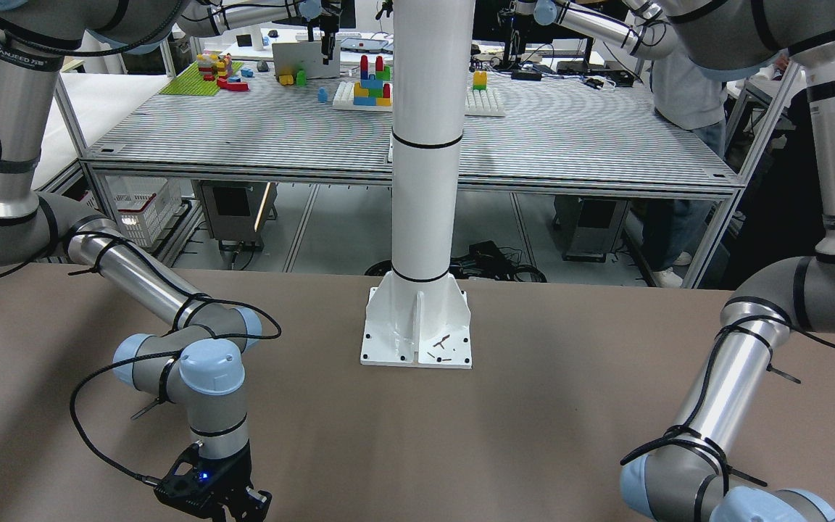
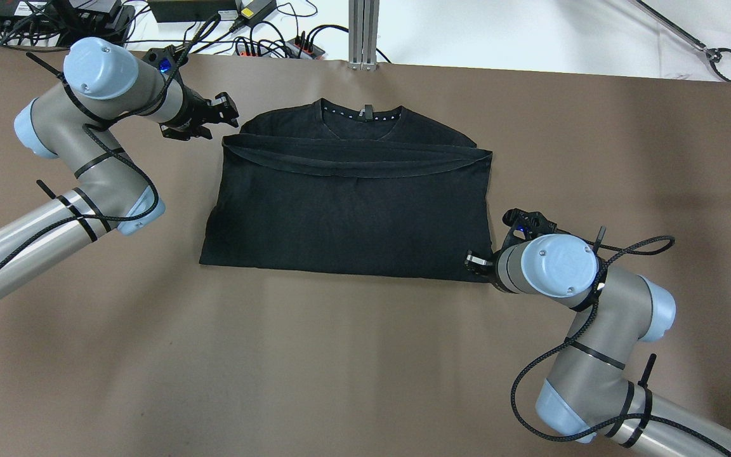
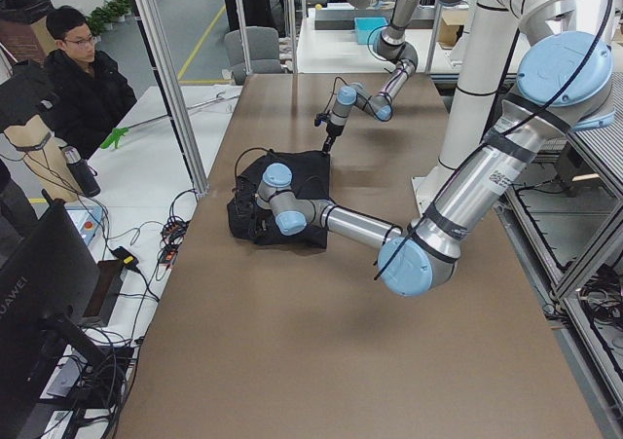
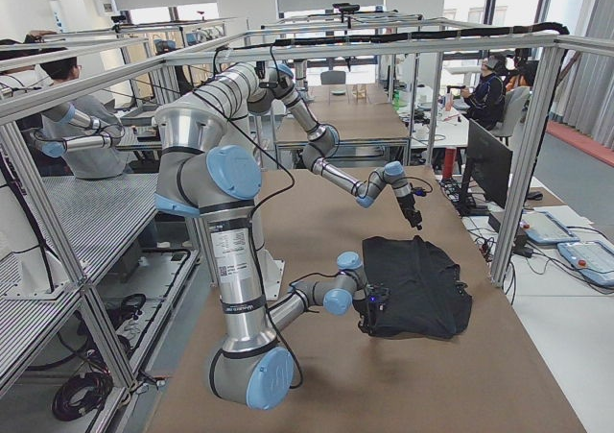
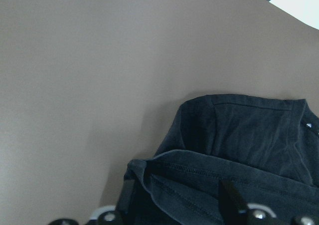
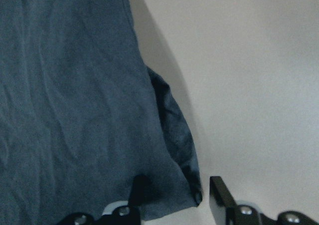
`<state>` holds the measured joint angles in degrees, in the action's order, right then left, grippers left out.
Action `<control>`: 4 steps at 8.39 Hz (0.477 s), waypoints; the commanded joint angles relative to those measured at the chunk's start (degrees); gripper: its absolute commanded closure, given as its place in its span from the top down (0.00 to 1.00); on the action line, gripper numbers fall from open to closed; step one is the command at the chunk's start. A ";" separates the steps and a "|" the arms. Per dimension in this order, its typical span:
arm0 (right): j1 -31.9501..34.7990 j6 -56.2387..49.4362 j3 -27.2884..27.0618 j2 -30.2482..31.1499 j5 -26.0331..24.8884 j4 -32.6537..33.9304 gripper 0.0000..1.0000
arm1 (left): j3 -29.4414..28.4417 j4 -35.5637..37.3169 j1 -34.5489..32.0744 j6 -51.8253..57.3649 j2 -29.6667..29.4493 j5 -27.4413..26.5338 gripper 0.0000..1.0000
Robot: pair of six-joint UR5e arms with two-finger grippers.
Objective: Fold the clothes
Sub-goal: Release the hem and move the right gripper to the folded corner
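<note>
1. Starting nearest the robot, I see bare brown tabletop (image 2: 340, 355), then the right gripper (image 2: 485, 260) at the near right corner of the black T-shirt (image 2: 353, 209). In its wrist view the jaws stand wide, with one finger (image 6: 142, 187) over the cloth and the other on the tabletop side. The corner sits between them, not pinched.
2. The T-shirt lies flat mid-tabletop as a wide rectangle. No sleeves stick out, so I judge them tucked in.
3. Further out, the hem (image 2: 353, 166) is laid up across the chest, just short of the collar (image 2: 362, 115). The bottom-to-top fold looks done.
4. Farthest out, the left gripper (image 2: 213, 119) hovers just beside the shirt's far left corner, jaws apart and holding nothing. Its wrist view shows the end of the hem and the shoulder beneath it.
5. What is left, by my reckoning, is at least one side-to-side fold to make a compact packet. Each gripper would first need to close on its corner.
6. Counting: one T-shirt and two grippers, set at diagonally opposite corners. Beyond the far edge are power strips (image 2: 307, 49) with cables too tangled to count.
</note>
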<state>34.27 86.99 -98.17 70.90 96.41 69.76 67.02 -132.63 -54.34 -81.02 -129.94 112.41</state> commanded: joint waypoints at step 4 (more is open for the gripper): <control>-1.05 1.78 -0.44 1.17 0.01 -0.94 0.12 | 0.04 0.00 0.11 -0.10 -0.06 -0.09 0.66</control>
<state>33.27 88.34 -98.09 72.07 96.41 68.86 67.06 -132.63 -54.23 -81.07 -130.06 112.37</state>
